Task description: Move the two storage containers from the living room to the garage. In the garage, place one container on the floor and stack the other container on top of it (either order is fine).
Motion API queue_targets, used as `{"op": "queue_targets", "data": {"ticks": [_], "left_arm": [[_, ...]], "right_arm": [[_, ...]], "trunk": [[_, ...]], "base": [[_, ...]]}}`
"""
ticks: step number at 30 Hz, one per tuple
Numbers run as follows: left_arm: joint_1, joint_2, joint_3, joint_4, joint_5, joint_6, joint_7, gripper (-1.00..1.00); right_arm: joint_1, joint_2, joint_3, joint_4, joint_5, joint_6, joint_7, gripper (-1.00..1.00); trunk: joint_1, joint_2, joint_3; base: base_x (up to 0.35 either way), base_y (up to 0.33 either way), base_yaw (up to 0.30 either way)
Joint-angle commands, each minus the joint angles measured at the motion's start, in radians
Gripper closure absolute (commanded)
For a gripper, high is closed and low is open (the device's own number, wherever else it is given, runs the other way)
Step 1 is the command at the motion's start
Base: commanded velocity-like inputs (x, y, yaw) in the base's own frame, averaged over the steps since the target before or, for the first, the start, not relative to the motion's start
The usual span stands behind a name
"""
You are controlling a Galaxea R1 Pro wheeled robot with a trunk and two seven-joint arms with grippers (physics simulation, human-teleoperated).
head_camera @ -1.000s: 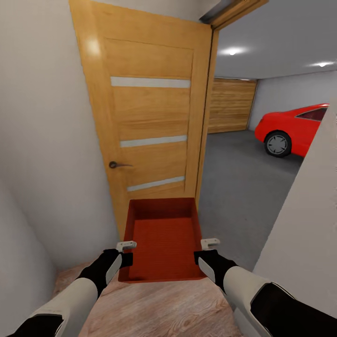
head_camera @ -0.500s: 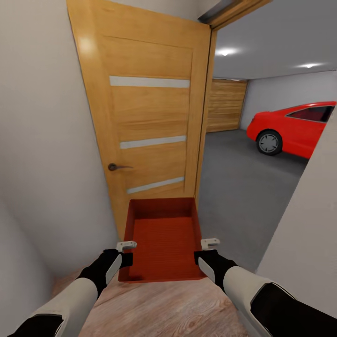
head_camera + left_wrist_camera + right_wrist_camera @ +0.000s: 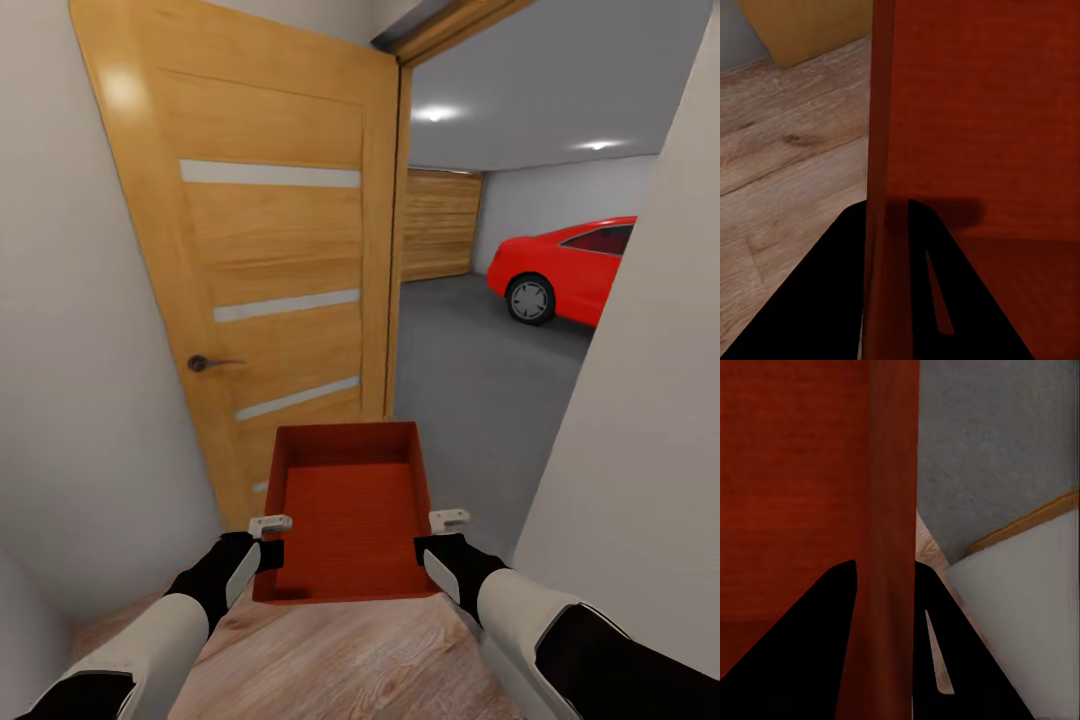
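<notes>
Container (image 3: 348, 515), clamped by its side walls in my left tool (image 3: 268, 523) and right tool (image 3: 448, 518), now faces more garage floor (image 3: 465, 375) beside the door (image 3: 270, 270) after my turn.

In front of me a honey-coloured wooden door with four frosted strips (image 3: 270, 250) is standing open, its dark lever handle (image 3: 205, 363) pointing right. Beyond it a glossy red car (image 3: 565, 270) is sitting near a slatted wooden panel door (image 3: 440, 225), and round ceiling lights (image 3: 437, 113) are glowing.
</notes>
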Motion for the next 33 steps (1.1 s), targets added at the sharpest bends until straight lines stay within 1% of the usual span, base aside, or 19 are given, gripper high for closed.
{"op": "queue_targets", "data": {"ticks": [1, 4, 15, 23, 33], "left_arm": [[0.0, -0.009, 0.004, 0.0, -0.017, 0.009, 0.013, 1.0], [0.0, -0.009, 0.004, 0.0, -0.017, 0.009, 0.012, 1.0], [0.0, -0.009, 0.004, 0.0, -0.017, 0.009, 0.012, 1.0], [0.0, -0.009, 0.004, 0.001, -0.017, 0.009, 0.012, 1.0], [0.0, -0.009, 0.004, 0.0, -0.017, 0.009, 0.012, 1.0]], "right_arm": [[-0.002, 0.01, 0.002, -0.004, 0.032, 0.007, -0.005, 1.0], [-0.002, 0.01, 0.002, -0.004, 0.032, 0.007, -0.005, 1.0], [-0.002, 0.01, 0.002, -0.004, 0.032, 0.007, -0.005, 1.0], [-0.002, 0.01, 0.002, -0.004, 0.032, 0.007, -0.005, 1.0], [-0.002, 0.01, 0.002, -0.004, 0.032, 0.007, -0.005, 1.0]], "trunk": [[0.001, -0.002, -0.002], [0.001, -0.002, -0.002], [0.001, -0.002, -0.002], [0.001, -0.002, -0.002], [0.001, -0.002, -0.002]], "base": [[0.0, 0.0, -0.241], [0.062, 0.108, -0.124], [0.165, 0.268, -0.022], [0.152, 0.219, -0.218], [0.005, 0.005, -0.241]]}}
